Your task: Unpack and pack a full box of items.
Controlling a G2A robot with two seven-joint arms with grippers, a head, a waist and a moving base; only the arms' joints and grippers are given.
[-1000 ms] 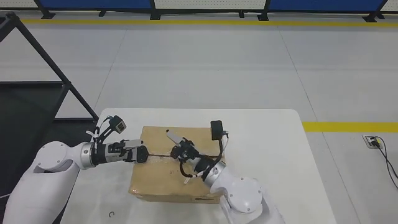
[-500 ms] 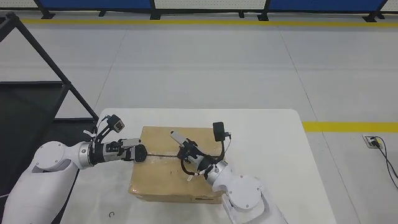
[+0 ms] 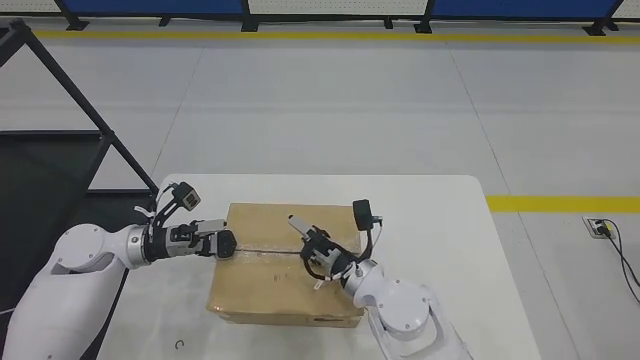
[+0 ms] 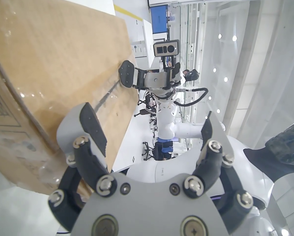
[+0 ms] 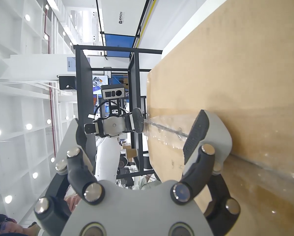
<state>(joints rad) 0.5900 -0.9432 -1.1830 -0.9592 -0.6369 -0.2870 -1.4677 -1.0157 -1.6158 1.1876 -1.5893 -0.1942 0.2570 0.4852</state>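
Both my claws are at the box (image 3: 262,285). My left claw (image 3: 228,244) has its fingers apart and holds nothing. It is at the box's left end, right where the tape (image 3: 262,250) line stops. One finger (image 4: 91,124) lies over the box's top edge, and the other sticks out in the air past the box. My right claw (image 3: 306,238) has its fingers apart too, with nothing between them. It is over the middle of the box's top. One of its fingers is low by the shiny tape, but I cannot tell if it touches. The other one is up off the box.

The box is brown cardboard. Its flaps are shut, and clear tape runs along the crack down the middle of the top. It sits flat on the white table (image 3: 440,240). More bare table shows on the box's right side than on its left. A tiny black ring (image 3: 178,344) lies on the table near the box's front left corner. A black rack (image 3: 60,150) stands on the floor past the box's left side.
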